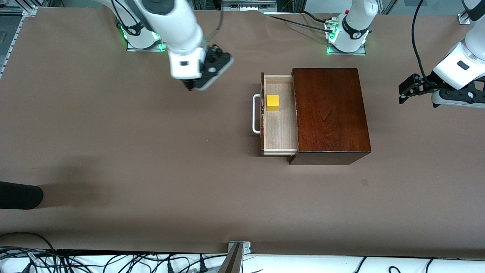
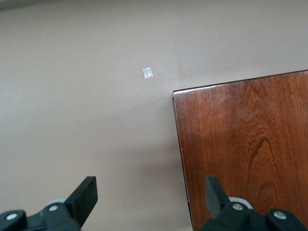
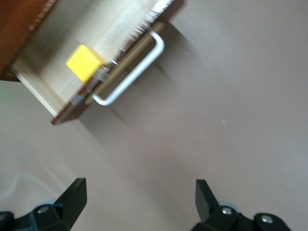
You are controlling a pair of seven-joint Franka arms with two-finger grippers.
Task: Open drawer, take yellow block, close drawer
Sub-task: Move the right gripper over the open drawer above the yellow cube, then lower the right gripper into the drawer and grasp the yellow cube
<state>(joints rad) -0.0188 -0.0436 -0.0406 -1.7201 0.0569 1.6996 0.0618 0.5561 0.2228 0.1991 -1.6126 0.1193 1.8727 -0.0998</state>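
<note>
The dark reddish-brown box [image 1: 329, 113] stands mid-table with its drawer [image 1: 280, 129] slid out toward the right arm's end, white handle [image 1: 256, 113] leading. The yellow block [image 1: 272, 102] sits on the pale drawer floor just inside the front panel. My right gripper [image 1: 195, 86] hangs open and empty over bare table, apart from the handle. In the right wrist view its gripper [image 3: 139, 192] is wide apart, with the block [image 3: 83, 62], handle [image 3: 134, 72] and drawer [image 3: 110, 33] ahead. My left gripper [image 1: 402, 92] waits open at the box's closed end; its wrist view shows the gripper [image 2: 149, 190] and the box [image 2: 250, 144].
A black rounded object [image 1: 19, 195] juts in at the right arm's end of the table, nearer the front camera. A metal bracket [image 1: 238, 246] and cables line the front edge. A small pale mark [image 2: 148, 72] lies on the brown table cover beside the box.
</note>
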